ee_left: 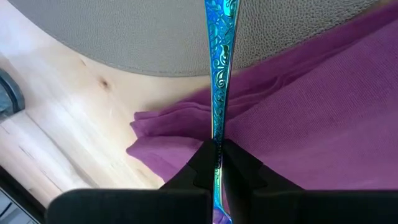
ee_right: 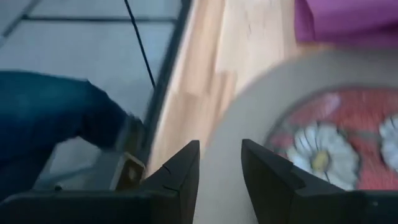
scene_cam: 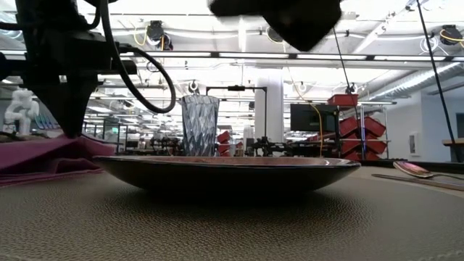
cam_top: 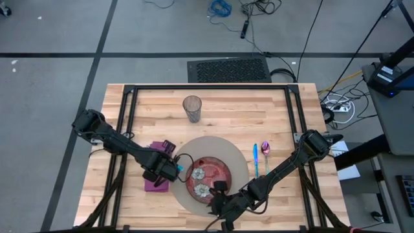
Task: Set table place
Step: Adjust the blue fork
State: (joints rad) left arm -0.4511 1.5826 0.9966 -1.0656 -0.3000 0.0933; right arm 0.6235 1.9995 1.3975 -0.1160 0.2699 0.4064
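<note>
Blue patterned cutlery (ee_left: 217, 74) is what we have pinched between the left gripper (ee_left: 217, 163) fingers, hanging over the purple napkin (ee_left: 311, 118) just beside the grey-tan mat (ee_left: 155, 31) on the table (ee_left: 56, 130). Our grip sits near one end of a thin, slick handle, so we judge it could pivot or slide out, landing askew or dragging the napkin's folds. Our right gripper (ee_right: 219, 163) hovers with fingers spread and empty over the mat's edge by the red plate (ee_right: 367, 124), and a careless sweep could nudge that plate off centre.

Left pincer (ee_left: 216, 163) clamped, right pincer (ee_right: 220, 163) apart.
</note>
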